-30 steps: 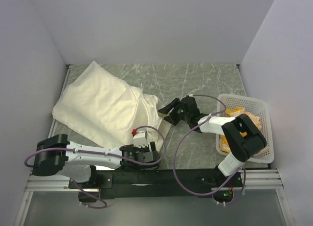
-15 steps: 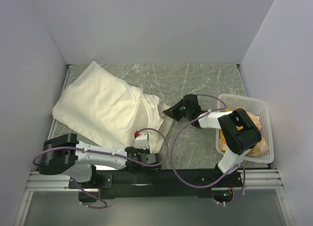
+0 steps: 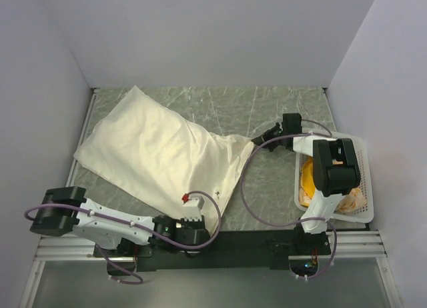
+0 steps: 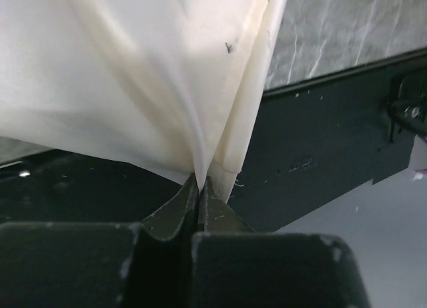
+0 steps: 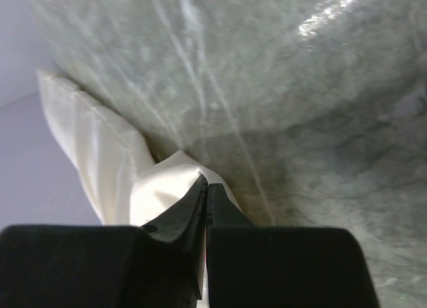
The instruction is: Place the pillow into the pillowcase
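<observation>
The cream pillowcase (image 3: 157,151) lies across the left half of the marble table, puffy at its far-left end and pulled taut into a flat point at its right end. No printed pillow shows; it is hidden. My left gripper (image 3: 208,221) sits at the near edge, shut on the pillowcase's lower corner (image 4: 200,121), with the fabric pinched between its fingertips (image 4: 199,181). My right gripper (image 3: 261,137) is shut on the far right corner of the pillowcase (image 5: 167,181), just above the table.
A white mesh basket (image 3: 357,148) with orange and yellow items stands at the right edge, close beside the right arm. The black base rail (image 4: 320,141) runs along the near edge under the left gripper. White walls enclose three sides.
Both grippers have shut on the pillowcase's open end and moved apart, the right one back and to the right, the left one toward the near edge. The fabric between them is now stretched flat.
</observation>
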